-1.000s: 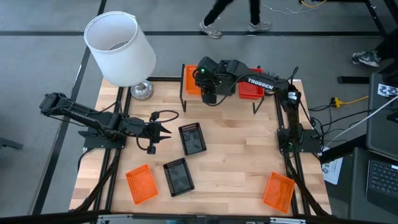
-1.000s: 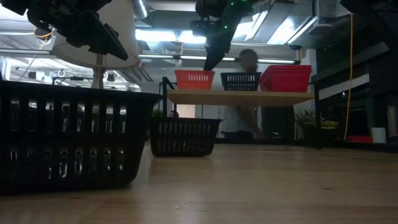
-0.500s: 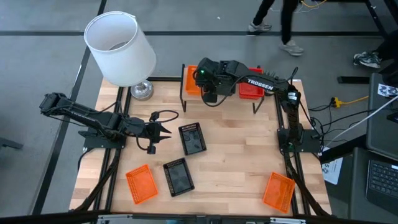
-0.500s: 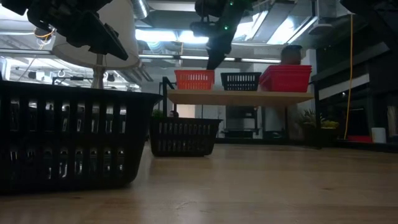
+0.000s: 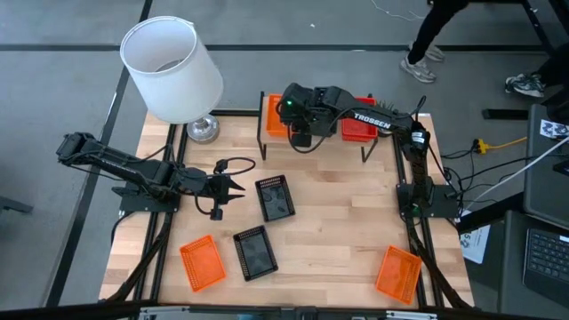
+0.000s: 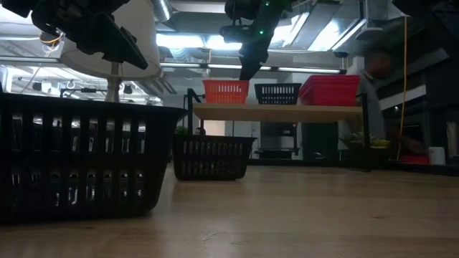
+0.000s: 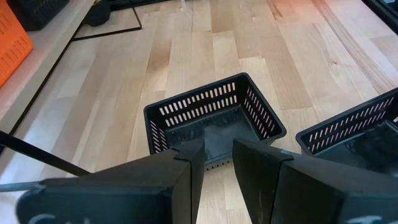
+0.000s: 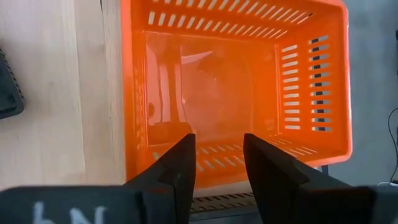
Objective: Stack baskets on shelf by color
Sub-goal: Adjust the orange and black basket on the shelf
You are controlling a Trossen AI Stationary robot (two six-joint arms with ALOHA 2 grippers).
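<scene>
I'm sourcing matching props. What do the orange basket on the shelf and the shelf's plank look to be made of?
Orange basket: likely moulded plastic; its floor is glossy with reflections, and the walls have evenly slotted rows.
Shelf plank: pale wood with visible grain and a matte finish; solid wood or veneer cannot be told.

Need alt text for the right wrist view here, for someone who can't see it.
Looking down past the right claw, its two dark fingers apart and empty, into an empty orange basket with slotted walls. The basket sits on the light-wood shelf; a black basket's edge shows at one side.
</scene>
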